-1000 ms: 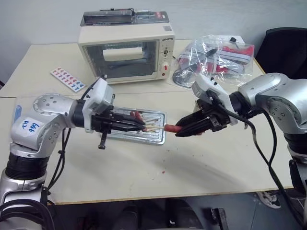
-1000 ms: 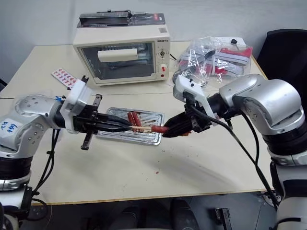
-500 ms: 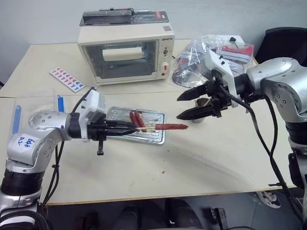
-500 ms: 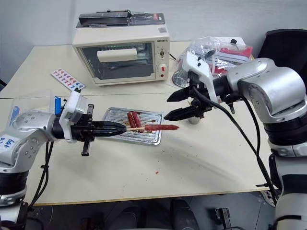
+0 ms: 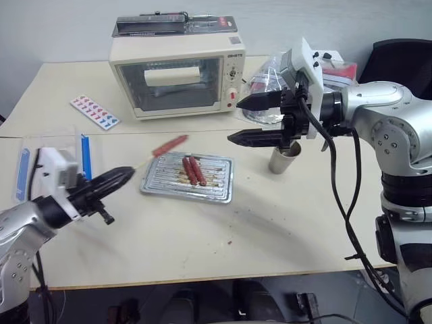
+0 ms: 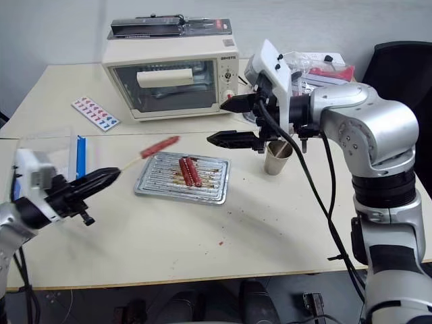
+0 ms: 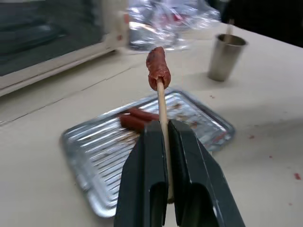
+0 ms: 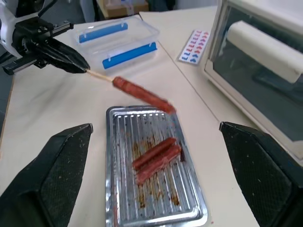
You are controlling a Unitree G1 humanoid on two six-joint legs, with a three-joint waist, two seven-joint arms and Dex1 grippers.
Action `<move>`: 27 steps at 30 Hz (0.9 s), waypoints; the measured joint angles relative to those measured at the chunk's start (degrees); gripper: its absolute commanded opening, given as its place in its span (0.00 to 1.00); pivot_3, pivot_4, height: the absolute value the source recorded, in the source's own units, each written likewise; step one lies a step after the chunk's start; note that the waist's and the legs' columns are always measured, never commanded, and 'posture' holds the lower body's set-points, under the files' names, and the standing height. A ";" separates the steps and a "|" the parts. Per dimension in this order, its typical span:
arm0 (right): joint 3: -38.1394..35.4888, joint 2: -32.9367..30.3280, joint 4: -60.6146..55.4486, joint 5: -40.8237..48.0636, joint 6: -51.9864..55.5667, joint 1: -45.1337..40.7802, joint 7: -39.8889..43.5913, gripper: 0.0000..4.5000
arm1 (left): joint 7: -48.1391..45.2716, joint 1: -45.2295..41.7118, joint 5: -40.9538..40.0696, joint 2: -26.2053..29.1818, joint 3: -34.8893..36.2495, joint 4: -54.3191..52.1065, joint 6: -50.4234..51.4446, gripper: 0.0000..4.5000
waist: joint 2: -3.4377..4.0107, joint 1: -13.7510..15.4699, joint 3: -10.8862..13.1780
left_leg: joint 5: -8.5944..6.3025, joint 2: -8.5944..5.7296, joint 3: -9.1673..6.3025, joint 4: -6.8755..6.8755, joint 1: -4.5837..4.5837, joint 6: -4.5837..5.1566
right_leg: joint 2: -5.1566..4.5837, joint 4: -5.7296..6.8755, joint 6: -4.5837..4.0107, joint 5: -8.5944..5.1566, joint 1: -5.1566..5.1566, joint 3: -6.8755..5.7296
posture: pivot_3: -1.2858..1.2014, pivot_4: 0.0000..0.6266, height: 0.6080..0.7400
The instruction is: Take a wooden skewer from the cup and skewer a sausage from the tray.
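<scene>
Left claw [image 5: 125, 174] is pinched tight on the wooden skewer [image 5: 143, 162], and the sausage [image 5: 169, 145] rides on its far tip, up in the air above the tray's [image 5: 216, 192] far-left corner! Skewering looks done; I'd say what's left is simply carrying that stick over to the clear plastic box and letting it go. Right claw [image 5: 236, 121] hangs spread wide and empty above the counter [image 5: 270, 223], just beside the cup [image 5: 282, 159], touching nothing. Two more sausages [image 5: 192, 170] lie side by side on the ribbed tray.
</scene>
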 measured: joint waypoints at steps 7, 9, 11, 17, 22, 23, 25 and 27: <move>-0.05 2.04 -1.51 0.18 -1.72 1.08 -1.01 1.00 | 10.92 3.33 0.87 -5.57 9.69 0.06 -3.08 0.00 | -0.05 0.05 -0.03 | 0.00 0.00 0.01 0.02 0.01 0.00 | 0.00 -0.02 0.00 0.00 0.01 0.00 | 0.52 0.24 1.00; -0.05 2.61 -1.58 0.30 -1.74 1.10 -1.38 1.00 | 14.65 2.68 1.46 -6.12 12.03 1.97 -4.02 0.00 | -0.05 0.06 -0.03 | 0.00 0.00 0.00 0.02 0.02 0.00 | 0.00 -0.01 0.00 0.00 0.01 0.00 | 0.52 0.24 1.00; -0.05 2.77 -1.61 0.36 -1.75 1.16 -1.63 1.00 | 18.18 1.84 2.44 -6.31 13.78 4.25 -4.79 0.00 | -0.05 0.06 -0.03 | 0.00 -0.01 0.01 0.02 0.02 0.00 | 0.00 -0.01 0.00 0.00 0.01 0.00 | 0.52 0.24 1.00; -0.05 3.54 -1.85 0.41 -1.84 2.65 -2.75 1.00 | 24.93 -0.79 5.98 -5.93 14.02 11.01 -6.46 0.00 | -0.09 0.06 -0.05 | 0.00 -0.01 0.00 0.02 0.02 -0.01 | 0.00 -0.01 0.00 0.00 0.01 -0.01 | 0.52 0.24 1.00; -0.18 3.99 -2.61 0.64 -1.84 2.91 -3.74 1.00 | 31.72 -4.55 10.38 -6.32 11.05 16.53 -7.06 0.00 | -0.11 0.03 -0.06 | 0.00 -0.01 0.00 0.01 0.02 -0.02 | 0.00 0.04 0.00 0.00 0.01 -0.02 | 0.52 0.24 1.00; -0.30 4.04 -2.68 0.68 -1.84 3.02 -3.86 1.00 | 31.93 -4.96 10.72 -6.32 10.46 17.35 -7.07 0.00 | -0.11 0.03 -0.06 | 0.00 -0.01 0.00 0.00 0.02 -0.02 | 0.00 0.03 0.00 0.00 0.01 -0.02 | 0.52 0.24 1.00; -0.57 4.14 -3.56 1.00 -1.82 3.65 -4.24 1.00 | 32.20 -6.37 11.74 -6.21 8.23 19.87 -7.18 0.00 | -0.11 0.02 -0.07 | 0.00 -0.02 0.00 0.01 0.02 -0.02 | 0.00 0.03 0.00 0.00 0.01 -0.03 | 0.52 0.24 1.00; -0.67 4.15 -4.19 1.23 -1.79 3.96 -4.47 1.00 | 32.05 -7.79 12.52 -5.85 6.23 22.00 -7.32 0.00 | -0.12 0.01 -0.07 | 0.00 -0.02 0.00 0.01 0.02 -0.02 | 0.00 0.03 0.00 0.00 0.01 -0.03 | 0.52 0.24 1.00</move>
